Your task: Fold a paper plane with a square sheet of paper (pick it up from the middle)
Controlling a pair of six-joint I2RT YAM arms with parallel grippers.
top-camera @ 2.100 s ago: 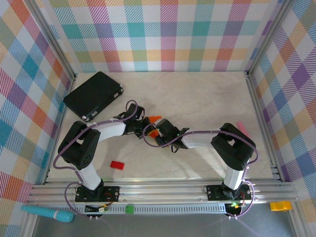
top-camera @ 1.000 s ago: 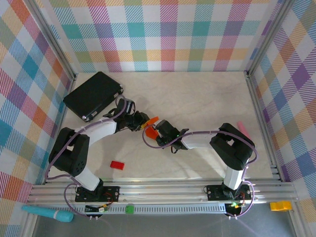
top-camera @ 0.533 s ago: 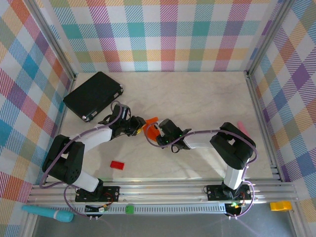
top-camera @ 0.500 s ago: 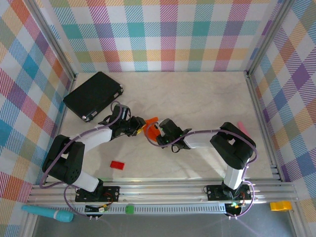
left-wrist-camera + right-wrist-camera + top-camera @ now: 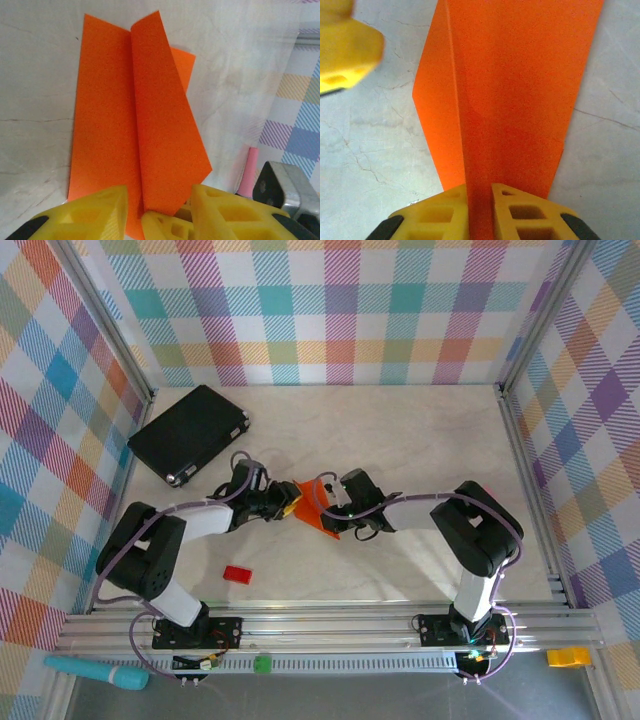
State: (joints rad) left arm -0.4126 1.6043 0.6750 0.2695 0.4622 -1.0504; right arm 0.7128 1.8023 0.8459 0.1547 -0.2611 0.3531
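Note:
The square sheet of paper [image 5: 314,502], bright orange, lies mid-table folded along a centre crease into a narrow, pointed, partly made paper plane. In the left wrist view the paper [image 5: 125,115] shows a raised flap over a flat layer. My left gripper [image 5: 288,505] is at the paper's left end; its yellow jaws [image 5: 159,194] stand apart, with the flap's pointed end loose between them. My right gripper [image 5: 336,508] meets the paper from the right. Its fingers [image 5: 480,210] are pinched on the centre fold of the paper [image 5: 515,100].
A black flat case [image 5: 188,433] lies at the back left. A small red block [image 5: 237,574] sits near the front left. A pink object [image 5: 488,493] lies by the right wall, also seen in the left wrist view [image 5: 248,170]. Checked walls enclose the table.
The paper has come down from its raised position and now lies flatter on the table. The left jaws have widened. The right gripper has turned in place, still pinching the fold.

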